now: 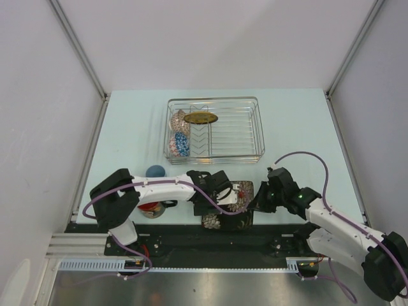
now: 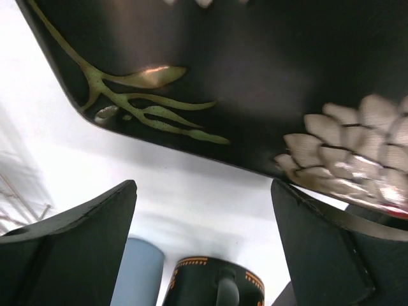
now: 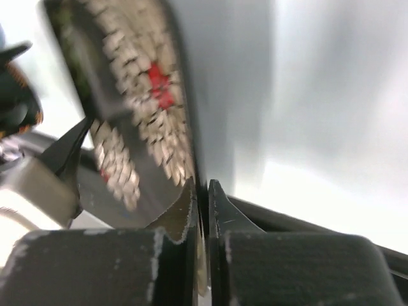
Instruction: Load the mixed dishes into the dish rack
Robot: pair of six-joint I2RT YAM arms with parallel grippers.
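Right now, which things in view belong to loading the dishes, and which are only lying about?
For the job: rack; in it already, red bowl, blue bowl, yellow-marked plate; outside it, blue cup, mug, flowered plate pinched by the shut right tool, open left tool near it.
Not for the job: purple cable, metal rail at the near edge.

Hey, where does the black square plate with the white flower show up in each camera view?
Top view: the black square plate sits bottom centre, just below the rack.
Left wrist: the plate fills the top, above the open left gripper.
Right wrist: the plate is upper left, its rim running into the shut right gripper.
Shared landmark: its white petal flower.
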